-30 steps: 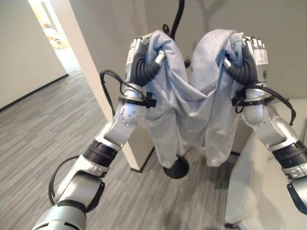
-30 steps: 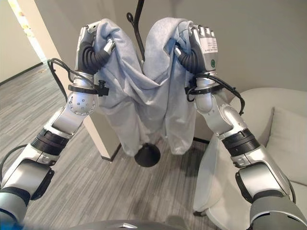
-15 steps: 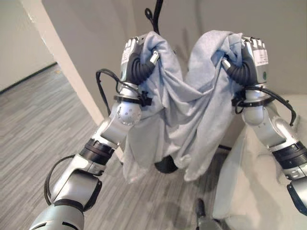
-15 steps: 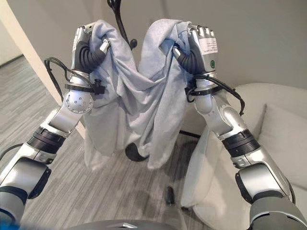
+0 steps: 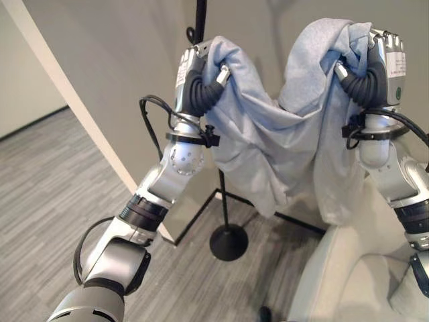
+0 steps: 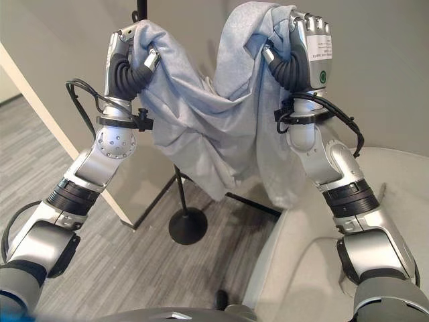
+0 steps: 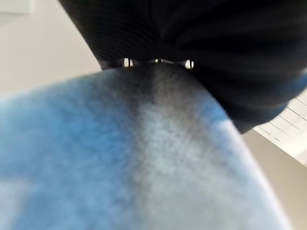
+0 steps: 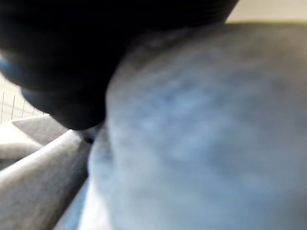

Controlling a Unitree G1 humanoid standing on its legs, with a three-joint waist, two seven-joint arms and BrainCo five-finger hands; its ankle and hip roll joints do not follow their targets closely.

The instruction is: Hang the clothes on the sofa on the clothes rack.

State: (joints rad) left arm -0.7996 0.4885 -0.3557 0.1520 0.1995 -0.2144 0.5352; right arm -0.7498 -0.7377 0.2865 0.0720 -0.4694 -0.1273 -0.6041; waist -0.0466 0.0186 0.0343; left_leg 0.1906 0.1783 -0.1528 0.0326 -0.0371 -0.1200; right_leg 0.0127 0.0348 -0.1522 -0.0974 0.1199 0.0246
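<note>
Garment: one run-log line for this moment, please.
left hand: shut on garment | right hand: shut on garment | garment: held up, spread, before rack | hung: not yet

light grey garment [image 5: 281, 144], black rack [image 5: 226, 231], grey-striped floor [image 5: 53, 181]

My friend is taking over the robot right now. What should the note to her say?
Left hand: shut on one bunch of the grey garment.
Right hand: shut on the other bunch, held a bit higher.
The garment sags between the hands, lifted off the sofa, in front of the black rack pole.
Done: picked up and raised.
Left: get it onto a hook of the rack, then let go.
</note>
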